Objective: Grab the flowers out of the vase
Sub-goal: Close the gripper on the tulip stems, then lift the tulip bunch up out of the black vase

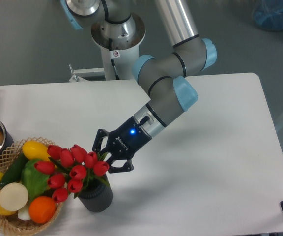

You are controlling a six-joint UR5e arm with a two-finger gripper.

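Just off the end effector (103,156), on its tip side, the flowers (71,170) stand in the vase (97,196), the nearest buds touching or almost touching the fingers (100,139). End effector spread open, nothing held, angled in from the upper right. The stems run roughly upright, so the fingers meet the bunch side-on near the heads. Flowers: red tulip buds, tightly clustered, green leaves between, sitting in the short dark ribbed vase on the table (205,162). A wicker basket (6,223) of toy produce sits just beyond.
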